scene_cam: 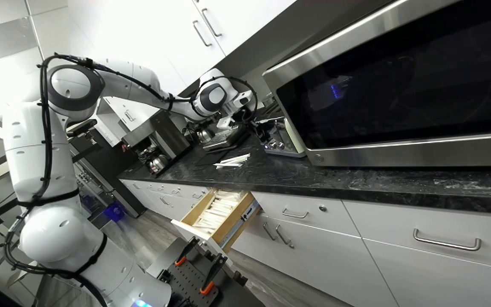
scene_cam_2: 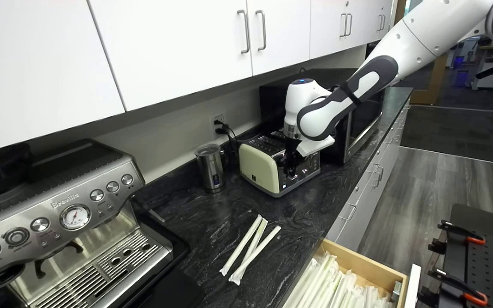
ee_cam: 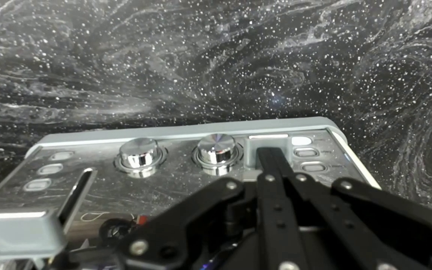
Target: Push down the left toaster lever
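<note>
The toaster stands on the dark counter, with a cream side, a shiny metal front and silver knobs. In an exterior view its cream end is close beside the microwave. In the wrist view the front panel appears upside down. The left lever sits low, near the panel's base edge, beside a lit button. My gripper is shut, with its fingertips together over the left lever, seemingly touching it. The gripper also shows at the toaster's front in an exterior view. The right lever sits high on its slot.
The large microwave is beside the toaster. A metal frother jug and an espresso machine stand on the other side. Wrapped straws lie on the counter. An open drawer of straws juts out below. Cabinets hang above.
</note>
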You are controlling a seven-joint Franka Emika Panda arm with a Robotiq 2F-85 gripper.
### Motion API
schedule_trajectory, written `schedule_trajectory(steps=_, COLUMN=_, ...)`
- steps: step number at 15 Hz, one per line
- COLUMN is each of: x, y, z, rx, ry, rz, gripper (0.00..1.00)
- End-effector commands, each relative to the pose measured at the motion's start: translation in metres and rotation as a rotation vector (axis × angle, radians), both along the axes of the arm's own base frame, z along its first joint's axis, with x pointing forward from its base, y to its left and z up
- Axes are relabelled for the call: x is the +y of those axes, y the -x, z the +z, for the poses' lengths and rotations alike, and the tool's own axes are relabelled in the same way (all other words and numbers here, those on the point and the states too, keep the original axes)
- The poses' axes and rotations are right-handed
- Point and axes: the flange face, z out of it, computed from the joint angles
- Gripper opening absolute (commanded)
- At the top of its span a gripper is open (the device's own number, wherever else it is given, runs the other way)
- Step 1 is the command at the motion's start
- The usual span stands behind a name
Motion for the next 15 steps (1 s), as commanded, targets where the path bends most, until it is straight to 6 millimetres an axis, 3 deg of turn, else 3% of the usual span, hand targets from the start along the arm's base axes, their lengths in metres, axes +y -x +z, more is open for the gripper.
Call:
schedule_trajectory(steps=1, x=-0.004, y=0.003, z=0.002, rx=-0.031, ry=-0.019, rz=0.008, gripper=0.0)
schedule_trajectory(steps=10, x=-0.016, y=0.072, z=0.143, rx=-0.248, ry=-0.044, rz=0.047, gripper=0.0)
schedule_trajectory(steps=12, x=-0.015, y=0.086, z=0.162, rx=-0.248, ry=-0.039, rz=0.073, gripper=0.0)
schedule_trajectory(steps=15, x=-0.011, y=0.101, z=0.175, rx=-0.243, ry=-0.032, rz=0.111, gripper=0.0)
